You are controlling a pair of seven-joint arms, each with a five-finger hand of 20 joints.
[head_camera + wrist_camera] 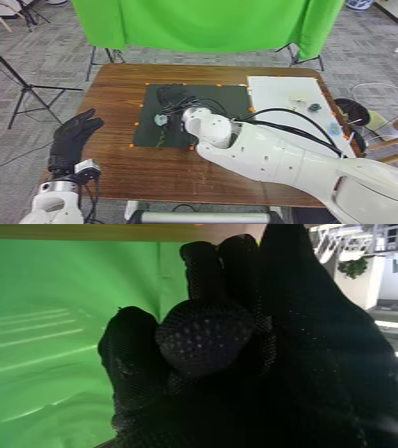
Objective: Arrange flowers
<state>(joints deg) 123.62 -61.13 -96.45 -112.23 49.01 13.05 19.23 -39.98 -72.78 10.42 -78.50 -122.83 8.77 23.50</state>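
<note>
Tripod [29, 86] legs stand on the floor at the far left of the head view. Next comes the left hand [73, 137], black-gloved, at the left edge of the brown wooden surface [111, 165]. Its fingers are relaxed and fairly straight, only a little apart from the thumb, with nothing in their hold.

Further right, a black mat [148, 136] with orange marks along its edges lies on the surface. On its left part is a pale blue flower [161, 120], its green stem running down toward the near edge of the mat. Just beyond that bloom, over the far part of the mat, is the right hand [171, 95]. In the right wrist view its fingers [206, 274] reach up, loosely extended, and a rounded, dotted tip lies in front of them; nothing can be made out in their hold. Whether this hand touches the mat, I cannot tell. Green cloth [209, 25] hangs behind the surface.

To the right of the mat lies a white board [275, 90], partly behind the white right arm. On it are a cream flower [298, 100], a dark blue-green one [314, 107] close beside it, and a light blue piece [334, 129] nearer the right edge. A dark bin [354, 111] stands beside the surface at the far right.
</note>
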